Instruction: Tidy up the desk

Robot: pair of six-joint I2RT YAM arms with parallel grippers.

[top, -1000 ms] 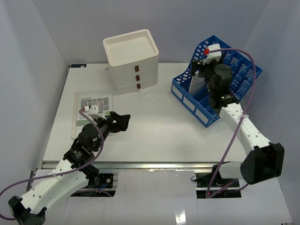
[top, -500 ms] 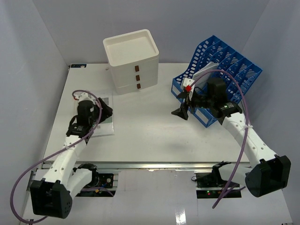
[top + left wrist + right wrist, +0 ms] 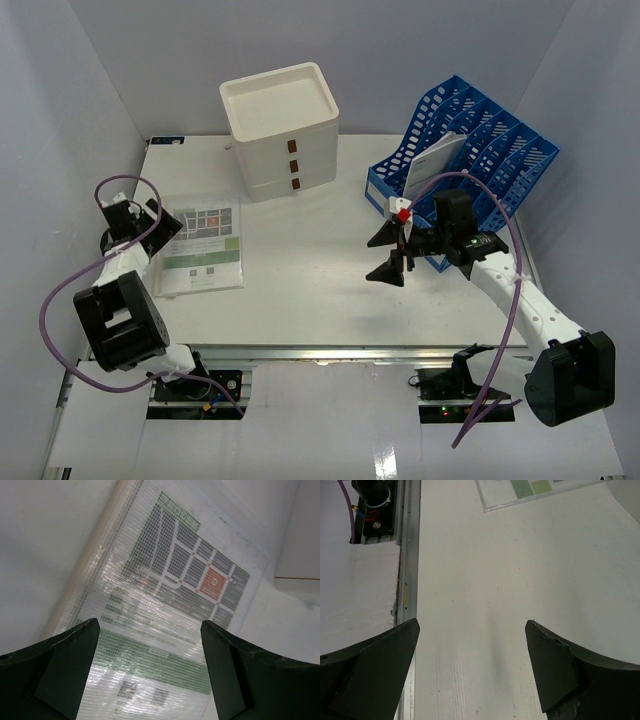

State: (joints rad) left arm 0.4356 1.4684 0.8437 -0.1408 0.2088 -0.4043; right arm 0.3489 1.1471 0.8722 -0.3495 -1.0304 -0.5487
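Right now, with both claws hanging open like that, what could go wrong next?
1. The clear document sleeve lies flat on the desk and looks glossy. The open left gripper pointed at it might slide over it or push it instead of pinching it.
2. The right gripper, open over bare desk, hangs close to the blue file rack. A swing back that way could knock the rack or the white booklet standing in it.
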